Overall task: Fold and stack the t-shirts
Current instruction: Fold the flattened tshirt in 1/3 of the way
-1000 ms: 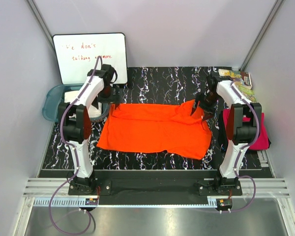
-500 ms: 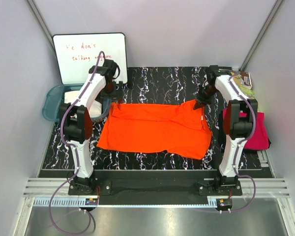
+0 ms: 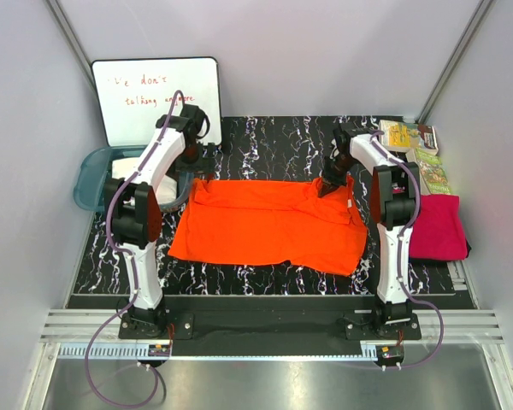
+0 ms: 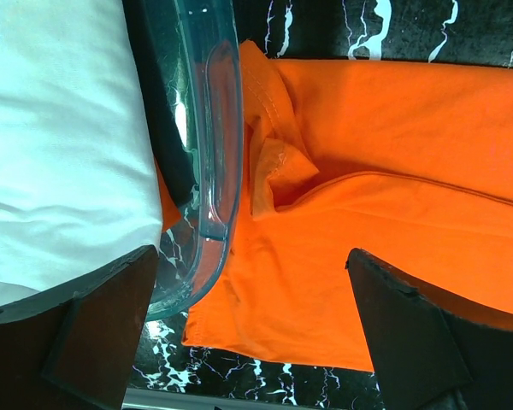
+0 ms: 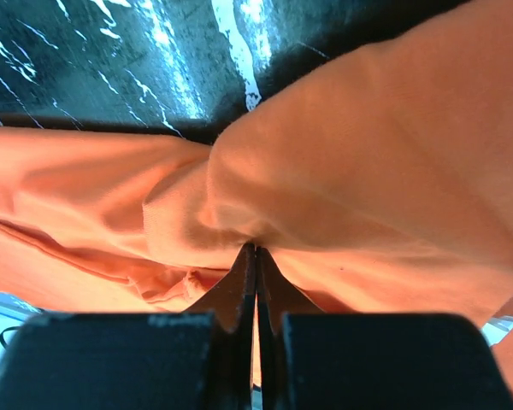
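An orange t-shirt [image 3: 269,222] lies spread on the black marbled table [image 3: 265,141]. My right gripper [image 3: 328,184] is shut on a bunched fold of the orange t-shirt [image 5: 368,162] at its far right corner, the jaws pressed together on the fabric [image 5: 256,249]. My left gripper [image 3: 195,167] hovers open over the shirt's far left corner, and its fingers [image 4: 85,333] have nothing between them. Below it are the orange sleeve [image 4: 282,166], the teal tub's rim [image 4: 215,145] and a cream-white t-shirt [image 4: 60,137] inside the tub. A magenta t-shirt [image 3: 439,226] lies folded at the right.
The teal tub [image 3: 90,179] stands at the table's left edge beside a whiteboard [image 3: 158,98] leaning on the back wall. Colourful booklets [image 3: 419,147] lie at the back right corner. Grey walls close in both sides.
My right gripper has moved left and down and shut on the shirt's far right corner. The right arm's swing has uncovered more of the magenta shirt. The left gripper barely moved.
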### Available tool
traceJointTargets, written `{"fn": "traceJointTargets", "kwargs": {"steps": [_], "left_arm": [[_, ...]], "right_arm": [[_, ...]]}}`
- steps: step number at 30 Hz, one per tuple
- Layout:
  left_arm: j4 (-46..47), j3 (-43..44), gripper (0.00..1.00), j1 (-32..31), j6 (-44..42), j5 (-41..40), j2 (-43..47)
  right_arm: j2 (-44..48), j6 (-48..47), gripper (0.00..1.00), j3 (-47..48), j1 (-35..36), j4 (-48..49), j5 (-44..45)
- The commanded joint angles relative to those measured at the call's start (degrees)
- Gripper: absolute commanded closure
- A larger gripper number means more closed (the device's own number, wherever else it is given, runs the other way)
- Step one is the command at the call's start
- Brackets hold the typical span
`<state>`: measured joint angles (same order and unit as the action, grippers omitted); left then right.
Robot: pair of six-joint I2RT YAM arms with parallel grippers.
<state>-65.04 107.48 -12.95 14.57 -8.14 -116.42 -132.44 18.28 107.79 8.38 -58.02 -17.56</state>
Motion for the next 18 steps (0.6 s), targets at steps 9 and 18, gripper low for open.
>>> {"fn": "traceJointTargets", "kwargs": {"steps": [9,18], "left_arm": [[0.08,-0.87,0.01,-0.06,-0.15,-0.12,1.2],[0.35,-2.01,0.01,-0.06,-0.42,-0.21,1.02]], "right_arm": [[0.7,-0.79,1.0,0.23,1.63,-0.08,-3.0],[0.96,-0.97,1.0,-1.44,5.59,-0.25,-4.49]]}}
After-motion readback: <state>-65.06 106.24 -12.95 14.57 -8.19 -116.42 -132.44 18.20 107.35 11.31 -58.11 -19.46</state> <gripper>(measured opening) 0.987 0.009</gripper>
